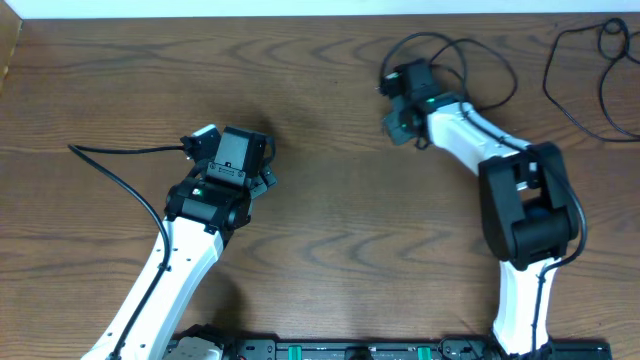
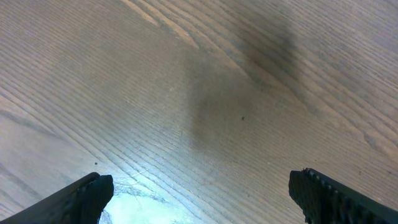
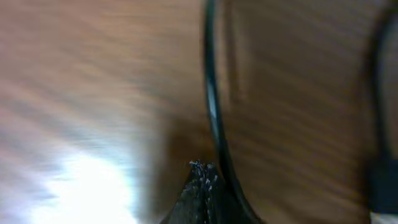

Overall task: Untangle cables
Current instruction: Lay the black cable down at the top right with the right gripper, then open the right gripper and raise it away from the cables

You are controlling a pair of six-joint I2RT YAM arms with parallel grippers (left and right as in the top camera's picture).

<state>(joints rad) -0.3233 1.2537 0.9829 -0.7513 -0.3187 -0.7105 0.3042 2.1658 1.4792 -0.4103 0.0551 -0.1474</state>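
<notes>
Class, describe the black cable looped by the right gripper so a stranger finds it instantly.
Look along the wooden table's far edge, right of centre, to the right gripper. The black cable loops right against it. The other black cable lies apart in the far right corner.

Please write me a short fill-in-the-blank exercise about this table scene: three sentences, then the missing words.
1. The left gripper has its jaws ___ above the bare table.
2. The right gripper is ___, with a black cable right beside its fingertips.
3. In the overhead view, a second black cable lies near the table's far ___ corner.
Missing words: open; shut; right.
</notes>
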